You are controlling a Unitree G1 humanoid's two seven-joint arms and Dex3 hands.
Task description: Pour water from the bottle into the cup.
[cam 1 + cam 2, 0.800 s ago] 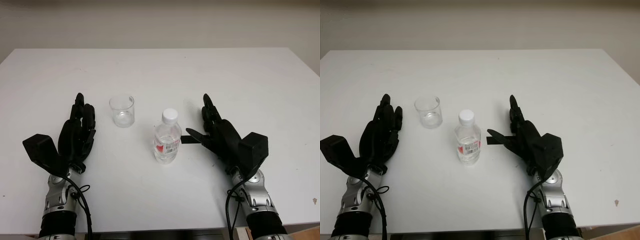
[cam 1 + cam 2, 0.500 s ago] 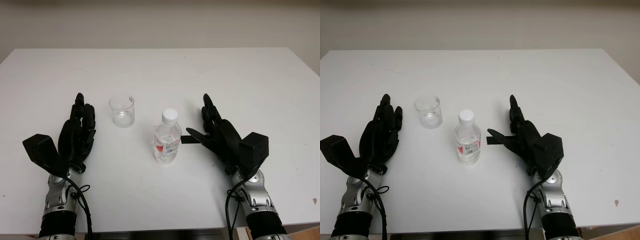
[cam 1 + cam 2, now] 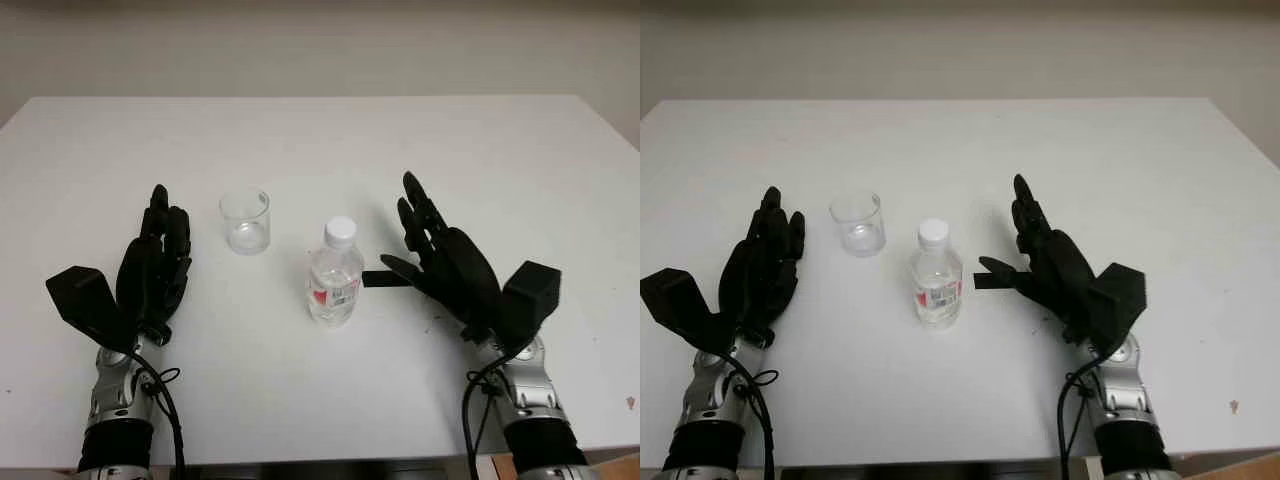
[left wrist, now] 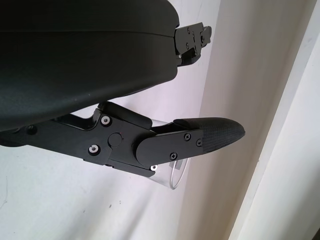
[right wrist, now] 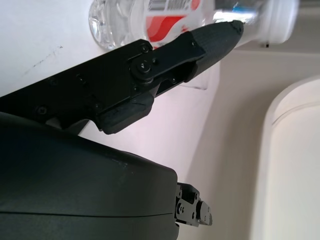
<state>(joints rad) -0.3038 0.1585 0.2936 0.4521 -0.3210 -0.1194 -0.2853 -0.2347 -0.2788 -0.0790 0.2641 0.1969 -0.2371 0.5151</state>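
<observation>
Bottle (image 3: 334, 276) — one only, clear plastic with a white cap still on and a red label, standing upright near the middle of the white table (image 3: 320, 140); a little water shows in its lower part; one cup (image 3: 245, 221), a clear tumbler, stands upright up and to the left of the bottle, apart from it, and whether it holds anything I cannot tell; my two hands — my left hand (image 3: 152, 268) open, just left of the cup; my right hand (image 3: 440, 262) open, holding nothing, just right of the bottle, thumb reaching toward it
</observation>
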